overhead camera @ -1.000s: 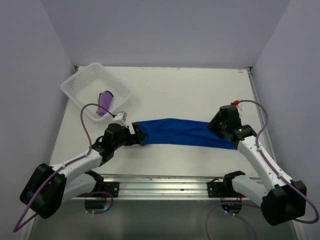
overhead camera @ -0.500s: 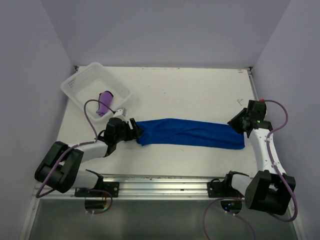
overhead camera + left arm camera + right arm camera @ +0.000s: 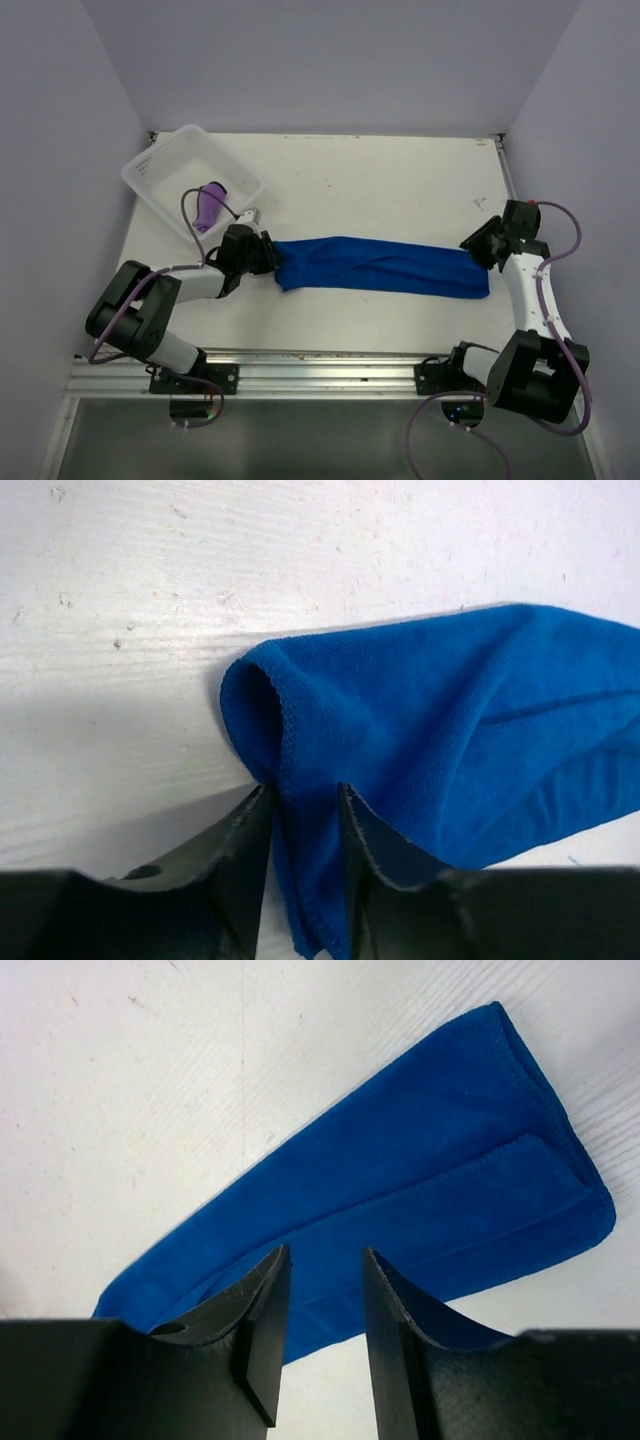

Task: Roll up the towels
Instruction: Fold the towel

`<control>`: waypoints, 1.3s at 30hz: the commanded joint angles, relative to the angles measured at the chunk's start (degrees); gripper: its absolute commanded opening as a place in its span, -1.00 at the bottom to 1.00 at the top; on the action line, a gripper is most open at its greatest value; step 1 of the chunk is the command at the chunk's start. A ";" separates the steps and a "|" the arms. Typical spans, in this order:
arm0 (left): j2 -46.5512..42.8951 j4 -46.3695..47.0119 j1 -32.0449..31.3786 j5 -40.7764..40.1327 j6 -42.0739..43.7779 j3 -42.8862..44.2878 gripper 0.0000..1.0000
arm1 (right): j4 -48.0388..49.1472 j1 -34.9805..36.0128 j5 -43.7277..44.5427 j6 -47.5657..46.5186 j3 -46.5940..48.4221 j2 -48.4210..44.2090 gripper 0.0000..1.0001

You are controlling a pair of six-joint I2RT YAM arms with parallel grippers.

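Left of the blue towel, well apart and towards the back wall, stands the white basket. The purple towel lies inside it as a compact bundle.

At the blue towel's left end sits the left gripper, low over the table. Its fingers are drawn narrow and are still closing around a fold of the cloth. The left wrist view shows fabric filling the gap between them, with the hemmed edge looped just beyond the tips.

The blue towel itself lies on the table as a long band folded lengthwise, one layer crossing the other diagonally near the middle.

At the blue towel's right end is the right gripper. Its fingers stand partly apart above the layered, squared-off end, with nothing clamped between them. There is no contact between the tips and the cloth.
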 commanded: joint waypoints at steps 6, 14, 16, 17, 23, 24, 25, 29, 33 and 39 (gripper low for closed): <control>5.17 -12.07 0.13 -3.07 -1.44 4.33 -1.00 | 2.47 -0.84 -1.15 -0.63 0.79 2.18 -0.17; -16.08 -21.90 0.22 -16.84 -3.46 2.75 -1.00 | 4.31 -0.84 -1.77 -2.56 -0.26 4.29 -0.20; -21.35 -24.38 0.39 -19.15 -3.46 2.40 -1.00 | 5.37 -0.84 -3.08 -2.91 -0.97 5.17 -0.28; -22.42 -24.73 0.66 -19.77 -3.46 1.87 -1.00 | 6.07 -0.84 -4.22 -3.17 -1.06 6.48 -0.30; -24.98 -26.40 0.83 -20.64 -4.78 0.55 -1.00 | 5.03 5.30 -4.77 -7.30 0.96 11.85 -0.42; -26.29 -26.58 0.83 -21.17 -4.86 0.29 -1.00 | 4.85 7.05 -4.23 -8.00 0.88 12.03 -0.42; -27.00 -26.58 0.83 -21.53 -4.87 0.11 -1.00 | 4.24 7.76 -3.88 -8.27 0.88 12.29 -0.42; -28.41 -26.84 0.83 -22.15 -3.81 0.37 -1.00 | 3.09 8.56 -0.99 -9.94 -0.09 12.73 -0.42; -28.41 -26.32 0.92 -21.53 -2.93 0.73 -1.00 | 1.16 8.91 0.51 -12.92 -0.27 12.73 -0.43; -28.41 -24.74 0.92 -20.39 -2.67 -0.33 -1.00 | 4.49 18.46 -4.48 -14.86 -0.18 10.71 -0.46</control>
